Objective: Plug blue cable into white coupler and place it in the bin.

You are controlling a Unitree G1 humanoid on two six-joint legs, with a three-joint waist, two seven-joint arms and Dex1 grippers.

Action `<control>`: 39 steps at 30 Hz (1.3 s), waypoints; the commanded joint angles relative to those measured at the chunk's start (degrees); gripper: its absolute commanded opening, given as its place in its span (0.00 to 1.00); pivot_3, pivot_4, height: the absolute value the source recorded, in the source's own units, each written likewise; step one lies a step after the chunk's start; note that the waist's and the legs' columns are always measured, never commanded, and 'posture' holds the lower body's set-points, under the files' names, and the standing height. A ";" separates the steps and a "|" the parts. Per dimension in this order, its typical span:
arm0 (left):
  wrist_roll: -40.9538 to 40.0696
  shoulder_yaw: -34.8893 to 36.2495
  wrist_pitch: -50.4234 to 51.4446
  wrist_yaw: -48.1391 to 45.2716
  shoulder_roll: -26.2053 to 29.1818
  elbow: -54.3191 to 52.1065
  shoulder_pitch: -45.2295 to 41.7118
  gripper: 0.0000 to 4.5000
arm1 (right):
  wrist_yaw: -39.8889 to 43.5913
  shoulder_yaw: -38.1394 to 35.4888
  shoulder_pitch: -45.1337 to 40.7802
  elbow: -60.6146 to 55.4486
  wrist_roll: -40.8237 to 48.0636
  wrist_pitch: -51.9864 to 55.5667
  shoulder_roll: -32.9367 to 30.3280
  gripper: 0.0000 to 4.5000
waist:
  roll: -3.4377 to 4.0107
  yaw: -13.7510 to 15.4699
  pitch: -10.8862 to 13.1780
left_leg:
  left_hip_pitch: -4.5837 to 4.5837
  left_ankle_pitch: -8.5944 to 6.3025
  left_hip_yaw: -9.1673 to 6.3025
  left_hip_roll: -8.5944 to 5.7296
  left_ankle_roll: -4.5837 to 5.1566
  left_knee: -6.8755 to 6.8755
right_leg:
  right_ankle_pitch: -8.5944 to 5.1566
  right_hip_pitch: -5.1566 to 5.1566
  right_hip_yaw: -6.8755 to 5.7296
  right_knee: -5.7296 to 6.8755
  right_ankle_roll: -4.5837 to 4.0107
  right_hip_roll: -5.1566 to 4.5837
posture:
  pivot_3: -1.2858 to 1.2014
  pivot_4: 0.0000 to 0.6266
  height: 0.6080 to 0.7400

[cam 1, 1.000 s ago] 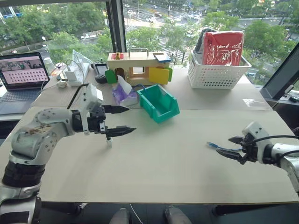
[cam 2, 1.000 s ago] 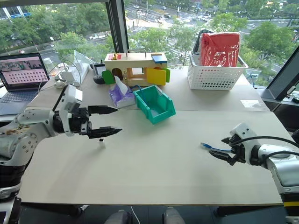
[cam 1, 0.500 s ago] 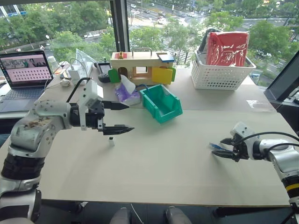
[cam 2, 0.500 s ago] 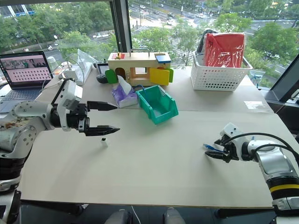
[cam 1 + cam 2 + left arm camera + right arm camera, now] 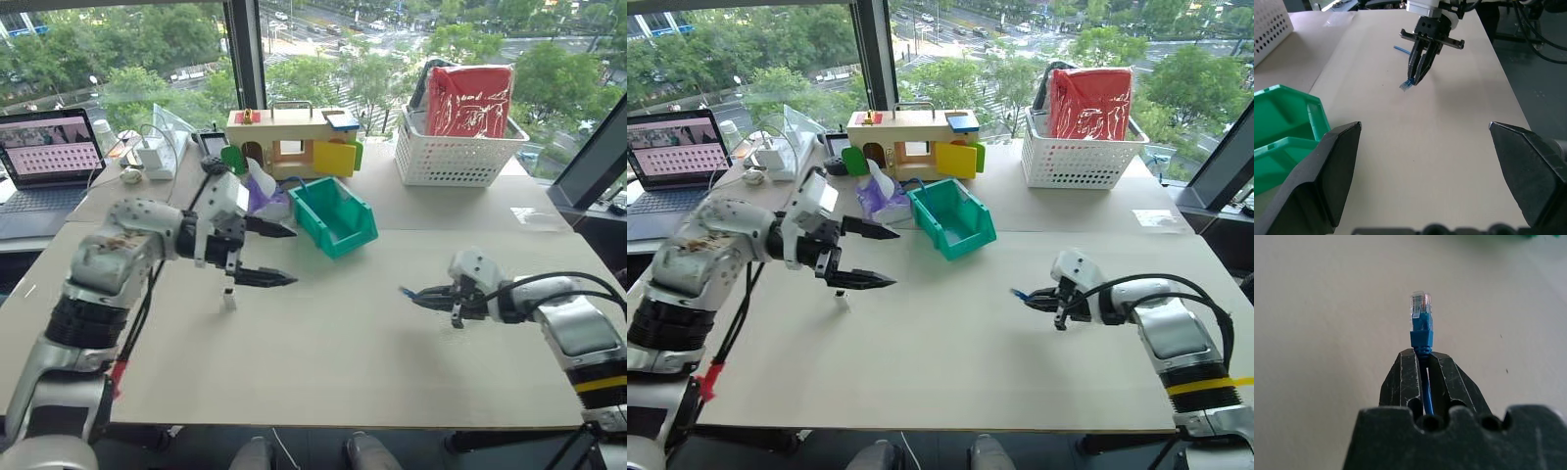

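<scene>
My right gripper point(image 5: 1422, 363) is shut on the blue cable point(image 5: 1421, 328) just behind its clear plug, which sticks out past the fingertips. In the head views that gripper point(image 5: 423, 295) sits just above the table at right of centre, with the plug point(image 5: 404, 291) pointing left. The white coupler point(image 5: 229, 299) stands on the table at the left, right below my open left gripper point(image 5: 292, 257). The left wrist view looks between its wide-open fingers point(image 5: 1327, 166) at the right gripper point(image 5: 1418, 73). The teal bin point(image 5: 338, 215) stands behind, at centre.
A white lattice basket point(image 5: 458, 147) with red contents stands at the back right. A wooden toy house point(image 5: 294, 142) sits behind the bin, and a purple tissue pack point(image 5: 260, 196) at the bin's left. A laptop point(image 5: 49, 147) and white adapters are at the far left.
My right gripper closed on the blue cable's plug end and carried it to the left. The left arm edged slightly right, still open over the coupler.
</scene>
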 commanded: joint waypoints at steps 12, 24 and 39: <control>10.01 -8.86 -11.81 -4.93 -7.02 0.51 1.63 1.00 | 6.16 19.86 -14.74 9.02 -13.68 -13.94 11.16 0.11 | 0.00 0.28 0.00 | -0.06 0.00 -0.03 -0.02 0.00 0.04 | 0.23 -0.02 -0.02 0.00 -0.39 -0.01 | 0.52 0.24 0.81; 17.45 -13.63 -4.18 3.66 -10.76 -0.49 5.99 1.00 | 4.37 8.16 -9.14 -5.40 -4.42 2.31 7.56 0.99 | 0.01 0.34 0.00 | -0.04 0.00 -0.09 -0.04 0.00 0.05 | 0.24 -0.01 -0.06 0.07 -0.41 -0.05 | 0.52 0.24 0.81; 21.30 -17.44 7.41 15.51 -15.12 -6.90 11.93 1.00 | -5.38 -8.58 6.39 -30.29 6.55 21.57 -0.45 0.99 | 0.00 0.48 0.00 | 0.01 0.00 -0.14 -0.06 0.00 0.07 | 0.18 0.08 -0.08 0.09 -0.30 -0.06 | 0.52 0.24 0.81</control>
